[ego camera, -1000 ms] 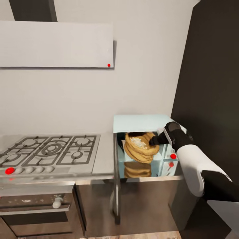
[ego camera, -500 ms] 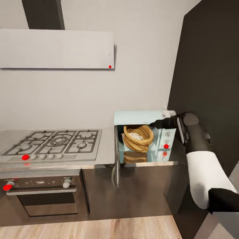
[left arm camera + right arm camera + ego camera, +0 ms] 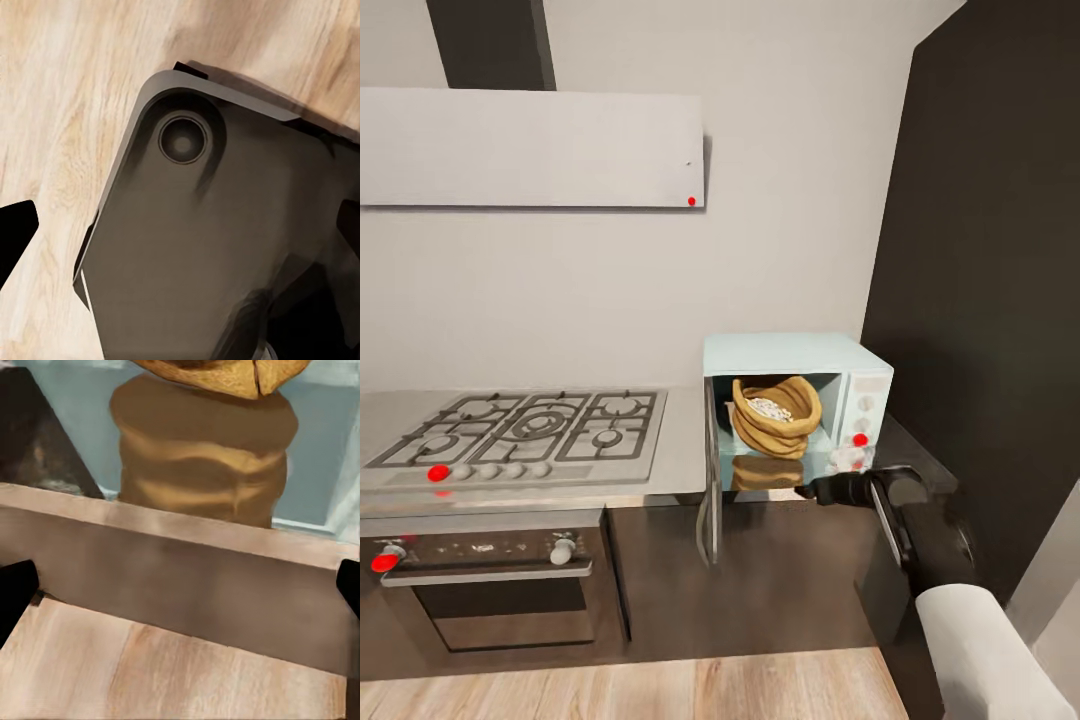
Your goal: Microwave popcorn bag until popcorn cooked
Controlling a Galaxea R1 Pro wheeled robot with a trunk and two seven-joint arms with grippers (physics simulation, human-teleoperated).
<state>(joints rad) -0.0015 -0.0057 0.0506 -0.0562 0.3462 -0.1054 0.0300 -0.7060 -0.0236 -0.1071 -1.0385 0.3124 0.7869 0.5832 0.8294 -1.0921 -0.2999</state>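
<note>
Right gripper (image 3: 810, 489) has dropped from the microwave (image 3: 796, 412) panel to below its mouth, fingers spread, empty. Popcorn bag (image 3: 775, 414) sits inside; door (image 3: 709, 483) still open, needs closing next.

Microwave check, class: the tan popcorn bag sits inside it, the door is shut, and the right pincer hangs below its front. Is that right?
Not quite: the microwave door is open, as the head view shows. The popcorn bag does sit inside, with the right pincer below the front.

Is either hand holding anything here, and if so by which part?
Nothing is held. The right hand hangs empty below the microwave, and the popcorn bag sits alone inside.
</note>
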